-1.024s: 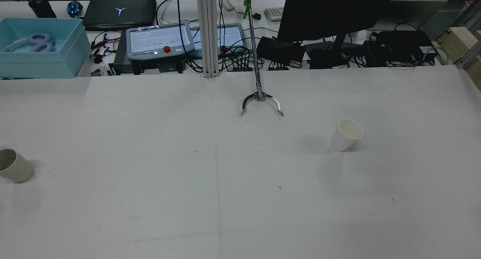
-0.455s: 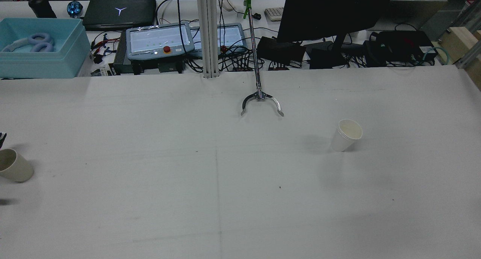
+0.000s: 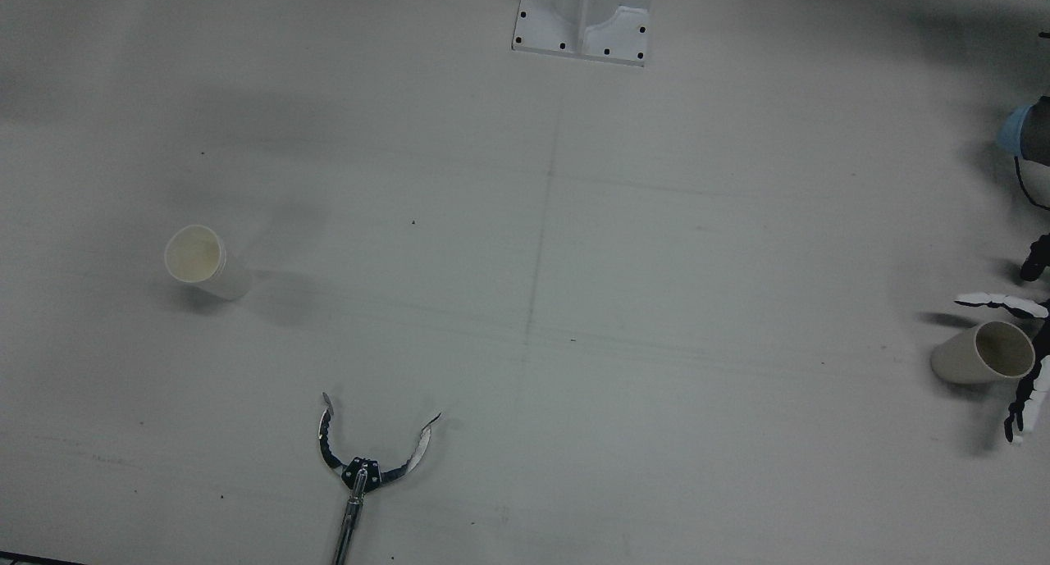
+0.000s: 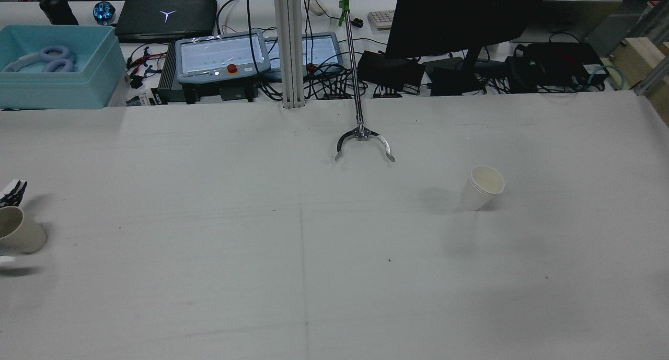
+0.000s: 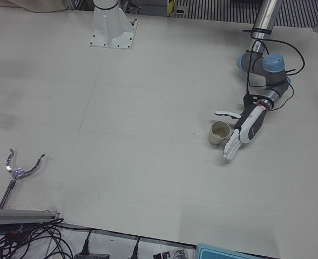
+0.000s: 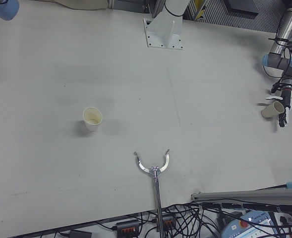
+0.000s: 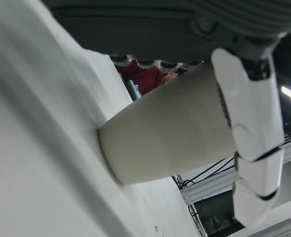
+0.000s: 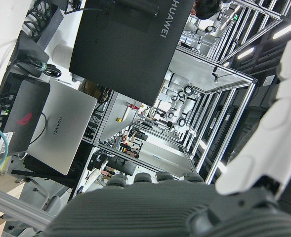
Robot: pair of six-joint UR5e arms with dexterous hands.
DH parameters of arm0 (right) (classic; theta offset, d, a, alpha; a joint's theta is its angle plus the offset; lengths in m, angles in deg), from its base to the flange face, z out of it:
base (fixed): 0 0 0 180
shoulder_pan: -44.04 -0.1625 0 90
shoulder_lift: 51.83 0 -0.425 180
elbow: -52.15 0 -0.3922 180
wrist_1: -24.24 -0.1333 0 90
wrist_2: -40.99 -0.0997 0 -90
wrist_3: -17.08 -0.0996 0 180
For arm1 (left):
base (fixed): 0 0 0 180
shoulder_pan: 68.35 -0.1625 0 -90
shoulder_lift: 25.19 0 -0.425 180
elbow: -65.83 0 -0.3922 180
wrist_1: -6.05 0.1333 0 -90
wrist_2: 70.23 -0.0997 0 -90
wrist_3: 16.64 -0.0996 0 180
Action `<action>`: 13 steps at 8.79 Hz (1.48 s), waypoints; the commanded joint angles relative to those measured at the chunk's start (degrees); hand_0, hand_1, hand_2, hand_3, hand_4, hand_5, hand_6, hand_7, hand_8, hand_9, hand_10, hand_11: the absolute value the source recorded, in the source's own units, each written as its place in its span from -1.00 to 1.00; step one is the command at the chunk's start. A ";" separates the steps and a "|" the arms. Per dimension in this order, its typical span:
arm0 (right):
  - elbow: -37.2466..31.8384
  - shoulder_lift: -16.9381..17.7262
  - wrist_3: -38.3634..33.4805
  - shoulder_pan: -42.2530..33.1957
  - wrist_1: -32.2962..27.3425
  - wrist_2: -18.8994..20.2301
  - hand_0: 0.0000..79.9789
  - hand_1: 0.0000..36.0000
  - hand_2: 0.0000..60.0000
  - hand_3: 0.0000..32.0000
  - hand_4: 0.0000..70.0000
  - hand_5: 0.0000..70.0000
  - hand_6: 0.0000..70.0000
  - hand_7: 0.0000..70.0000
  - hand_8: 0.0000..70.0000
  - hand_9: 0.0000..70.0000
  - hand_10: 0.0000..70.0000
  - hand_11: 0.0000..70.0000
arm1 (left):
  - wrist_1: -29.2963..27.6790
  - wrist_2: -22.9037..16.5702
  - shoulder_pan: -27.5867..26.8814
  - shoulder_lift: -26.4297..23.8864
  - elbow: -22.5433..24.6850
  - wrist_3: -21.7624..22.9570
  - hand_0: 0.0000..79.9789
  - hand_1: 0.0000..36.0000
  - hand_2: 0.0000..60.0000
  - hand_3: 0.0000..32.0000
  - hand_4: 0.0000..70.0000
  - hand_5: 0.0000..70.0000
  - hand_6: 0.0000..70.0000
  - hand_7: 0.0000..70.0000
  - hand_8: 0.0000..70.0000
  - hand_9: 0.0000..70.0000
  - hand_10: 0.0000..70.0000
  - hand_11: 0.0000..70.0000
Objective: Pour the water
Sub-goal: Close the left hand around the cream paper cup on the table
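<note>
Two cups [image 3: 980, 353] [image 3: 201, 260] well apart; reacher tool [image 3: 361, 467] lies between.

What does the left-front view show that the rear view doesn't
Only the left-front view shows the whole left hand with its fingers spread around the beige cup, plus the left arm and a pedestal. Only the rear view shows the monitor and the two pendants; of the hand it catches just fingertips at its left edge. Both show the beige cup, the table and the grabber tool.
</note>
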 commanded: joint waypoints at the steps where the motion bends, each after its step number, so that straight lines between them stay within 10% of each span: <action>1: -0.40 -0.39 -0.12 0.12 -0.05 0.00 -0.09 -0.33 -0.44 -1.00 -1.00 -1.00 -1.00 -1.00 -1.00 -1.00 -1.00 -1.00 | 1.53 0.16 -0.09 -1.46 -0.63 1.08 0.21 0.17 -0.50 -1.00 -1.00 -1.00 -1.00 -1.00 -1.00 -1.00 -1.00 -1.00; 8: -0.40 -0.30 -0.21 0.03 -0.05 0.00 -0.15 -0.36 -0.43 -1.00 -1.00 -1.00 -1.00 -1.00 -1.00 -1.00 -1.00 -1.00 | 1.98 0.07 0.00 -0.84 -0.37 3.37 0.25 0.33 -0.25 -1.00 -1.00 -0.96 -1.00 -1.00 -1.00 -1.00 -1.00 -0.96; 13: -0.48 -0.30 -0.12 0.12 -0.05 0.00 -0.20 -0.38 -0.42 -1.00 -1.00 -1.00 -1.00 -1.00 -1.00 -1.00 -1.00 -1.00 | 3.38 0.07 -0.09 -1.37 0.25 3.81 0.24 0.25 -0.15 -1.00 -0.76 -0.62 -0.91 -0.65 -1.00 -0.97 -0.96 -0.89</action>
